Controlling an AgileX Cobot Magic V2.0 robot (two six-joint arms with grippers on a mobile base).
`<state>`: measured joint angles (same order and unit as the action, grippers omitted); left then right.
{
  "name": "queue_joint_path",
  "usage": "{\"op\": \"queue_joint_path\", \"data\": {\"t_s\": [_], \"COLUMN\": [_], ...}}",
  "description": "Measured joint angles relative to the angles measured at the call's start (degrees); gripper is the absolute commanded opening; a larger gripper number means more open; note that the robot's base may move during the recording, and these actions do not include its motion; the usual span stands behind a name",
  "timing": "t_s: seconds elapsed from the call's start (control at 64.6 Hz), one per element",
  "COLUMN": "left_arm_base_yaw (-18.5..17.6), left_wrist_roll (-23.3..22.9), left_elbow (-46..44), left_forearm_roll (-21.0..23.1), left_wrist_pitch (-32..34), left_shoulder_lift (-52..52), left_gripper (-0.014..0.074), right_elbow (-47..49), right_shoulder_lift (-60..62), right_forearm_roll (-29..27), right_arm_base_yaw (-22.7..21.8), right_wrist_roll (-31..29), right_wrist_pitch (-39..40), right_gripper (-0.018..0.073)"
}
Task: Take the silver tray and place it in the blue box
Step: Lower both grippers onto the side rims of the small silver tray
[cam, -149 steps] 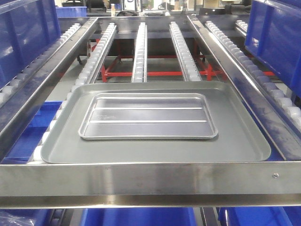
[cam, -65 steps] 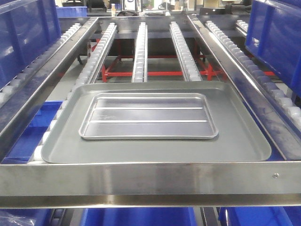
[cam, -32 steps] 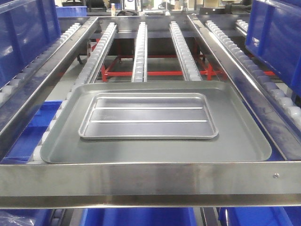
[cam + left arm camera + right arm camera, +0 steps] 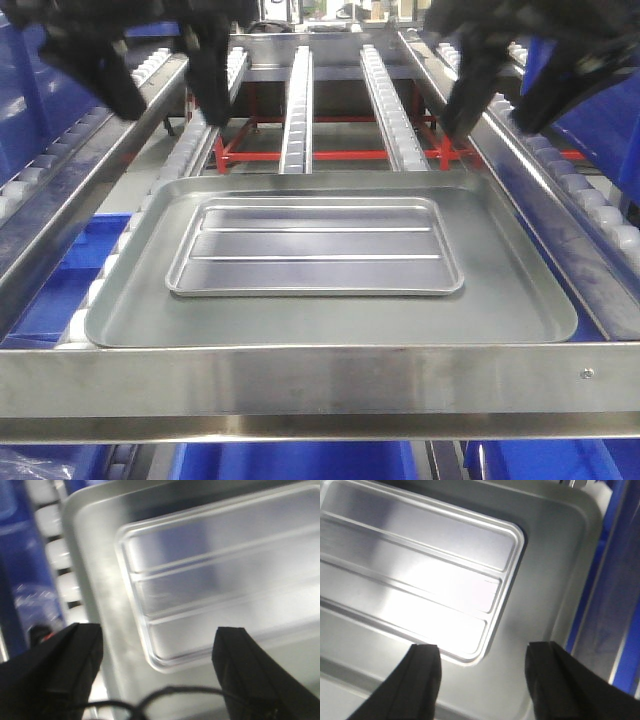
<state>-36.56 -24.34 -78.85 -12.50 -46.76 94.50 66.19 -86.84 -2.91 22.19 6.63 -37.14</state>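
Approach is the step in hand: neither claw touches anything yet. The silver tray lies flat on the floor of a larger grey tray, about midway, with bare grey floor showing along all four of its edges. The grey tray sits at the near end of a roller rack, against the rack's front rail.

The left gripper hangs above the far left corner of the grey tray, jaws spread wide and empty. In the left wrist view its fingers frame the left short end of the silver tray, near one rounded corner. The right gripper hangs above the far right corner, also spread and empty. In the right wrist view its fingers frame a corner at the silver tray's right short end.

Judging from this, the next move is a descent by both claws onto the two short ends. That rim is low and thin, and it sits close to the grey floor. Each claw would need one finger inside the rim and one outside, to pinch the edge rather than slide over it. An uneven lift could tilt the shiny tray or drag the grey one along.

Blue plastic shows under the front rail and along both sides of the rack. Which of it is the blue box I cannot tell.
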Motion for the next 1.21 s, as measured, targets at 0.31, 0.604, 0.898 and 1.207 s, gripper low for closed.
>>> {"op": "queue_joint_path", "data": {"t_s": [0.31,0.604,0.898,1.207], "left_arm_base_yaw": [1.3,4.6,5.0,5.0], "left_wrist_roll": [-6.5,-6.3,-3.4,-3.0], "left_elbow": [-6.1,-6.3,-6.5,-6.6], "left_forearm_roll": [3.5,6.5,8.6,8.7], "left_wrist_pitch": [-1.4,-0.2,2.1,2.1], "left_shoulder_lift": [12.3,16.6,17.1,19.6], "left_gripper": [0.0379,0.0378,0.0377,0.0377], "right_elbow": [6.4,6.7,6.8,6.8], "right_shoulder_lift": [-12.6,-17.2,-20.4,-21.0], "right_forearm_roll": [0.0,-0.1,-0.1,-0.1], "right_arm_base_yaw": [0.0,-1.4,-1.3,-1.3], "right_wrist_roll": [1.4,2.8,2.9,2.9], "right_wrist_pitch": [-1.1,0.2,1.5,2.8], "right_gripper": [0.0478,0.0478,0.0477,0.0477]}}
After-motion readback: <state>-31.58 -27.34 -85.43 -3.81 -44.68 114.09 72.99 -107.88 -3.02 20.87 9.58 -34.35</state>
